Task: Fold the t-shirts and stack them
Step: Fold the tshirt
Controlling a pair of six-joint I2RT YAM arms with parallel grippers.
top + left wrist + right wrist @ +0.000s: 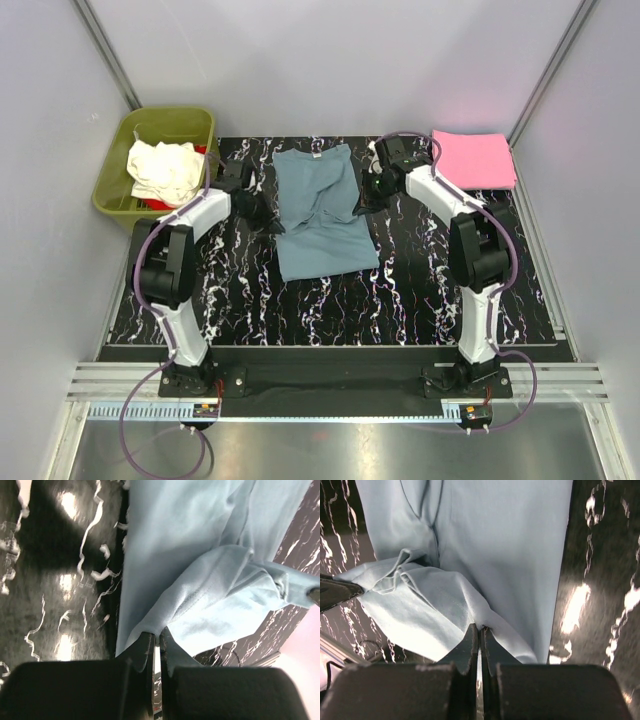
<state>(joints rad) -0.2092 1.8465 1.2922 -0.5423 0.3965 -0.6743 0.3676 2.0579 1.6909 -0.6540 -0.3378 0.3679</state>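
i'm mid-fold on the blue-grey t-shirt, spread in the middle of the mat, with my left gripper and right gripper each pinched shut on one end of its bottom hem. next, i judge, the lifted hem needs laying down toward the collar and letting go. i count four shirts: this one, one pink shirt folded at the far right corner, and one cream-white shirt and one red shirt in the one green tub.

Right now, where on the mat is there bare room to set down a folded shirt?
The near middle of the mat is bare, from the near side of the blue-grey t-shirt to the mat's near edge. Crowded: the far middle, where the left end effector and right end effector pinch that shirt, and the far right corner, under the pink t-shirt.
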